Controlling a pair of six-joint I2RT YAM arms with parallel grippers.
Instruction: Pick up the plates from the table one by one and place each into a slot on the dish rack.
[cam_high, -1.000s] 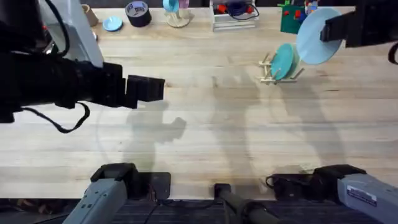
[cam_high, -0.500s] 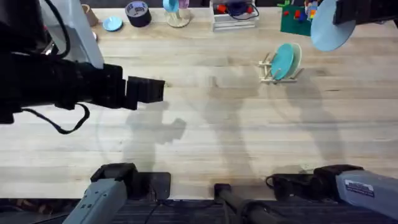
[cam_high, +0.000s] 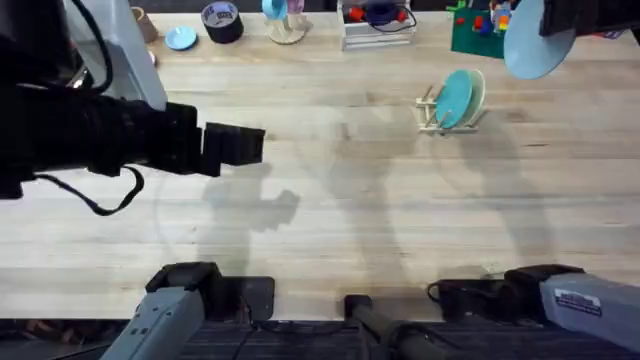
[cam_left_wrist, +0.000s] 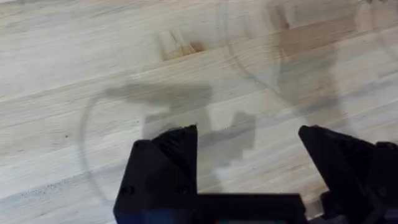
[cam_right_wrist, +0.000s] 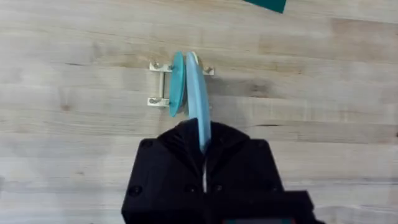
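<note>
A light sky blue plate (cam_high: 535, 50) hangs in the air beyond the dish rack (cam_high: 440, 118), with my right gripper (cam_high: 556, 22) shut on its rim. In the right wrist view this plate (cam_right_wrist: 200, 115) stands edge-on between the fingers, above the rack (cam_right_wrist: 159, 84). The rack holds a darker teal plate (cam_high: 455, 98) and a pale cream-yellow plate (cam_high: 479, 88) behind it, both upright. My left gripper (cam_high: 240, 145) hovers over bare table (cam_high: 350, 220) at the left, open, with nothing between its fingers (cam_left_wrist: 165, 162).
Along the far edge stand a black tape roll (cam_high: 222, 20), a small blue disc (cam_high: 181, 38), a wooden stand (cam_high: 286, 28), a white wire-frame box (cam_high: 375, 25) and a green block (cam_high: 472, 32).
My right gripper has carried the blue plate a little to the right and farther back, away from the rack. The left arm has not moved.
</note>
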